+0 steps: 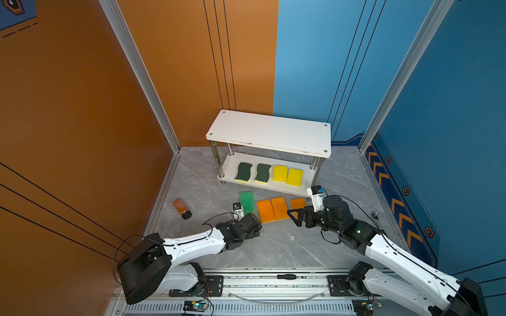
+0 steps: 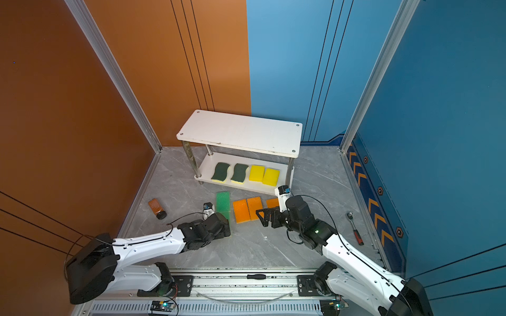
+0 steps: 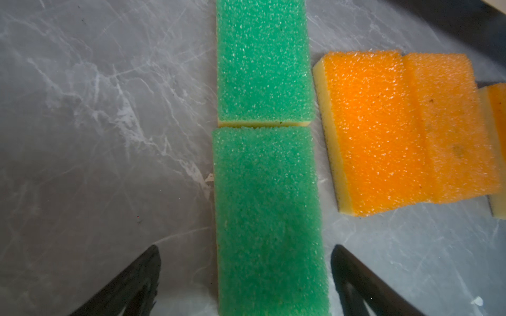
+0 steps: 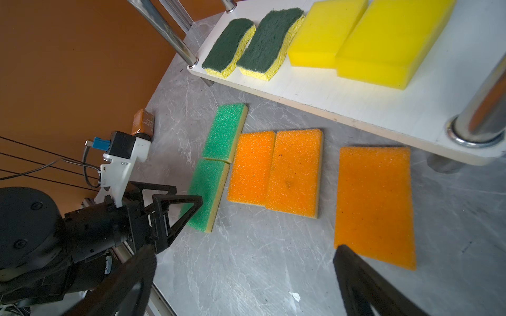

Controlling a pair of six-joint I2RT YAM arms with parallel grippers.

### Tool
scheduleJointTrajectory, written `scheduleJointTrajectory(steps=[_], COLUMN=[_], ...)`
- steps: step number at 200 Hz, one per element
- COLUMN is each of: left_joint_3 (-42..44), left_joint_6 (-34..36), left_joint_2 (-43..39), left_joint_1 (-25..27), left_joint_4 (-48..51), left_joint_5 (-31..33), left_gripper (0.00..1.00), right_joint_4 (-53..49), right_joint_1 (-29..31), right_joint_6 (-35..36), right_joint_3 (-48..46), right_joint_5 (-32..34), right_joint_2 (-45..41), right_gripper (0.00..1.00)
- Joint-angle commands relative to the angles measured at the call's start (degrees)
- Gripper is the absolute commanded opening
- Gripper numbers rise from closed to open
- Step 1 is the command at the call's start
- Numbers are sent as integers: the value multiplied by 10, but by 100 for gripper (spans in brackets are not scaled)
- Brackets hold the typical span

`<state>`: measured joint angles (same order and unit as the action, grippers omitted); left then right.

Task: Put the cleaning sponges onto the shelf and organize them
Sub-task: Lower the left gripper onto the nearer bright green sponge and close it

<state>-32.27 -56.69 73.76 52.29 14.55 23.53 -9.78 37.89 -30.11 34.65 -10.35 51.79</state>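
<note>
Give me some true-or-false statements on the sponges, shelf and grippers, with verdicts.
The shelf holds two dark green sponges and two yellow sponges on its lower board. True.
An orange sponge lies on the top board. False: all three orange sponges lie on the table.
The left gripper is open, straddling a light green sponge. True.
The two light green sponges are stacked. False: they lie end to end.
The right gripper is shut on a sponge. False: it is open and holds nothing.
</note>
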Motion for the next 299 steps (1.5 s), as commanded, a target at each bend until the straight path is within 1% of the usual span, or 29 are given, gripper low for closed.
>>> scheduleJointTrajectory(steps=[1, 42, 124, 182, 246, 280, 299], left_joint_3=[-14, -27, -63, -104, -103, -121, -124], left_joint_6=[-11, -26, -44, -49, -56, -54, -54], left_joint_2=[11, 30, 101, 141, 144, 153, 158], left_joint_1=[7, 13, 28, 39, 45, 54, 56], left_joint_4=[-1, 3, 17, 74, 97, 140, 145], left_joint_5=[8, 25, 15, 27, 35, 57, 58], left_gripper=[98, 98, 98, 98, 98, 100, 95], right_joint_4=[12, 10, 3, 0, 0, 3, 5], right_joint_1=[3, 3, 3, 3, 3, 2, 3], right_joint_6=[-6, -6, -1, -1, 0, -1, -1], right_joint_3=[-7, -6, -5, -5, -11, -12, -11], right_joint_5=[-6, -8, -8, -8, -2, -1, -1], right_joint_2=[3, 2, -2, -5, -12, -9, -8], right_gripper=[100, 100, 100, 100, 100, 100, 100])
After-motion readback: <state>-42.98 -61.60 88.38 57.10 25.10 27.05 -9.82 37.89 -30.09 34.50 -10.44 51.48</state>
